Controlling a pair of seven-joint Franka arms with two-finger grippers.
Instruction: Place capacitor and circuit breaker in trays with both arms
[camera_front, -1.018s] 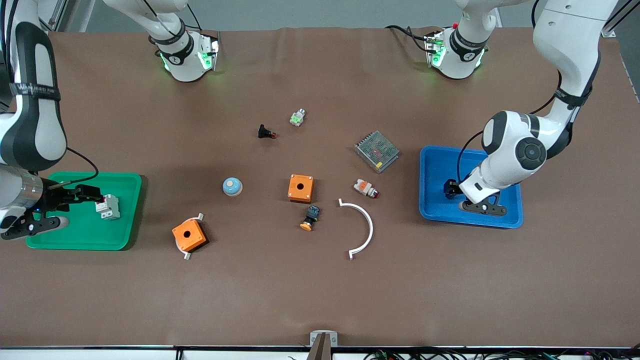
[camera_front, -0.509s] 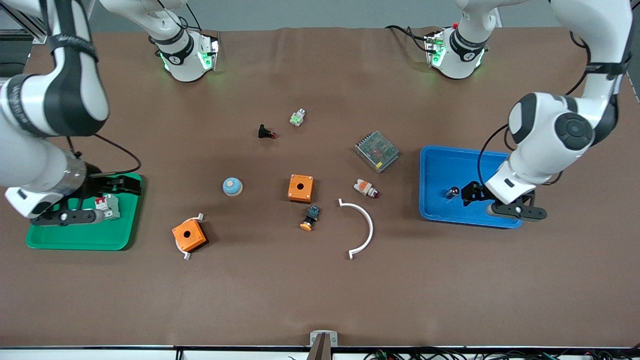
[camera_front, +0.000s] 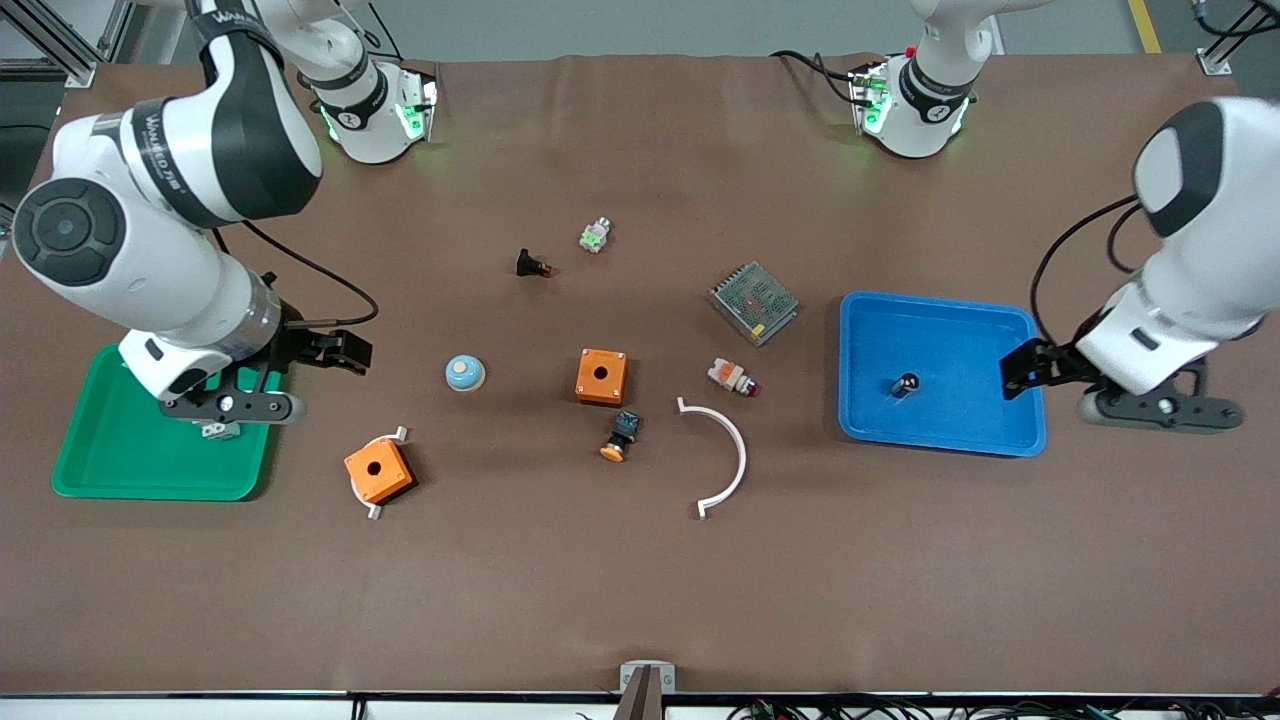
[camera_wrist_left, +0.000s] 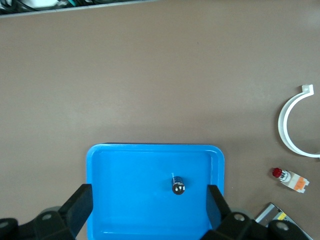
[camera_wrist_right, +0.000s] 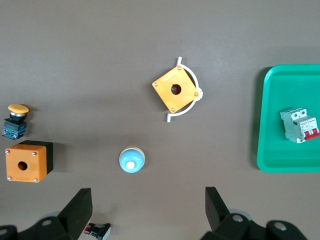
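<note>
1. In the front view you can see the capacitor (camera_front: 904, 385) lying alone in the blue tray (camera_front: 940, 440) toward the left arm's end of the counter (camera_front: 640, 600). The left gripper (camera_front: 1022, 368) hangs over that tray's edge, its fingers spread and empty. The circuit breaker (camera_front: 219, 431) is mostly hidden under the right arm's wrist, with only a sliver showing in the green tray (camera_front: 130, 470). The right gripper (camera_front: 340, 350) is over bare counter just beside that tray, and you can see its fingers spread wide from here.

2. The left wrist view confirms it for you: the capacitor (camera_wrist_left: 177, 187) rests on the blue tray's (camera_wrist_left: 115, 165) floor, apart from the walls, and the left gripper's fingers (camera_wrist_left: 80, 202) stand wide with nothing between them.

3. In the right wrist view you see the circuit breaker (camera_wrist_right: 299, 125) lying in the green tray (camera_wrist_right: 272, 160), clear of the rim. The right gripper's fingers (camera_wrist_right: 216, 202) are wide apart and hold nothing, with the blue dome (camera_wrist_right: 132, 159) and an orange box (camera_wrist_right: 175, 90) on the counter below.

4. You may judge both placements done, since each part sits in its tray and neither gripper grips anything. What remains calls only for drawing both arms clear of the trays without brushing the rims or the loose parts nearby.
</note>
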